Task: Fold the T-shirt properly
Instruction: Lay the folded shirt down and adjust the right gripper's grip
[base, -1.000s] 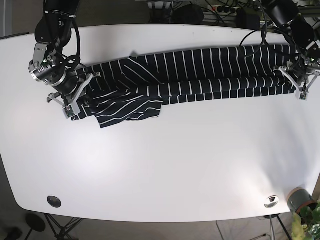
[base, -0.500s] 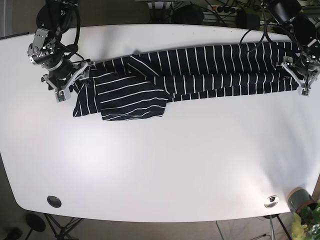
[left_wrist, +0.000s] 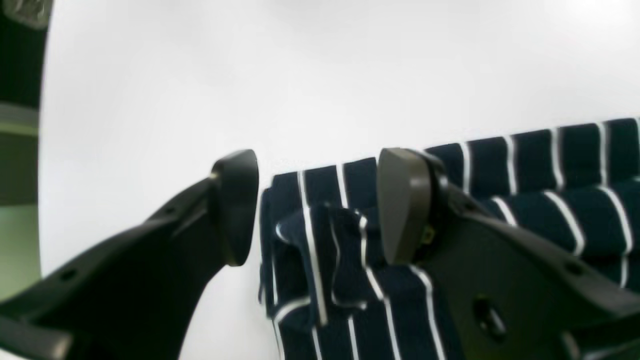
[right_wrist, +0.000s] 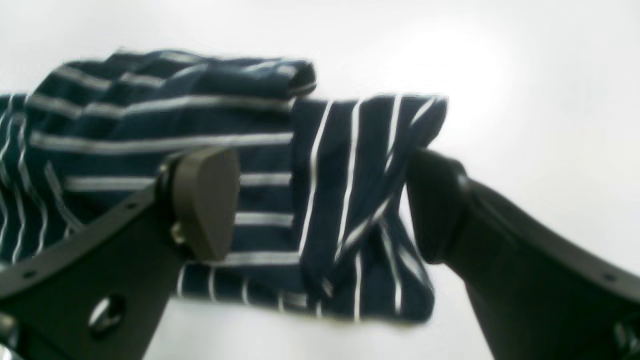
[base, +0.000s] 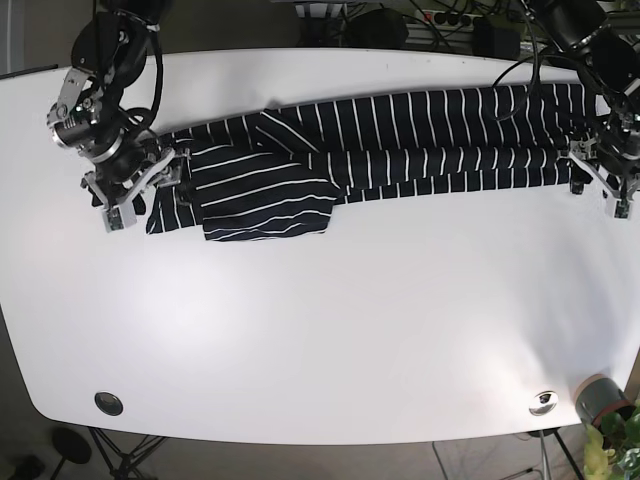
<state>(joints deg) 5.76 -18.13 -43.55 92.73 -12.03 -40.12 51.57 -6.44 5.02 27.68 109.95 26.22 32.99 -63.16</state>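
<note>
Navy cloth with thin white stripes, the T-shirt (base: 380, 140) lies stretched in a long band across the far half of the white worktop (base: 330, 330). Its bunched end lies between the spread fingers of the left pincer (left_wrist: 320, 210), which grips nothing. At the other end, the right pincer (right_wrist: 320, 205) is likewise released, its fingers straddling the crumpled sleeve edge.

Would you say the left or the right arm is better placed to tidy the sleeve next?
Probably the right: its open gripper already straddles the T-shirt beside the sleeve.
</note>
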